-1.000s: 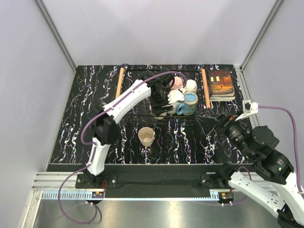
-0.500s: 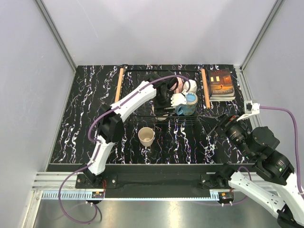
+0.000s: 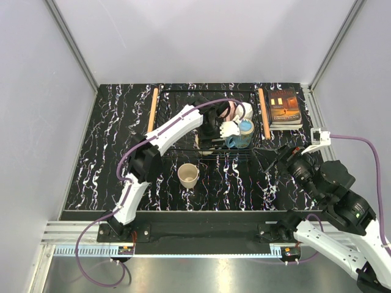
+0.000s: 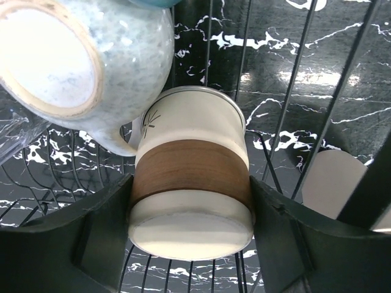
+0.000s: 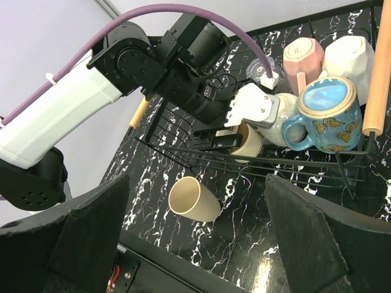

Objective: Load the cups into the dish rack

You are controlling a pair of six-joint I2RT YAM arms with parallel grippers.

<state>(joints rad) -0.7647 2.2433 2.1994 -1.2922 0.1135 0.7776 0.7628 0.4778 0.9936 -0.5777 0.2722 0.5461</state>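
a robot test cell in a lab, not a home: plain pale wall panels (image 3: 201, 36) and aluminium frame posts (image 3: 72, 46) box in a black marble-patterned table (image 3: 110, 152). the left arm (image 3: 165, 131) and right arm (image 3: 333, 235) are bolted to a slotted metal rail (image 3: 201, 251), trailing purple cables (image 3: 351, 137).

The left arm (image 3: 174, 128) and right arm (image 3: 324, 239) share white shell links and black rounded joints; a purple cable (image 3: 119, 160) loops along each, ending at a white plug (image 5: 267, 79). The right gripper (image 5: 197, 180) has broad matte-black wedge fingers (image 5: 91, 229)
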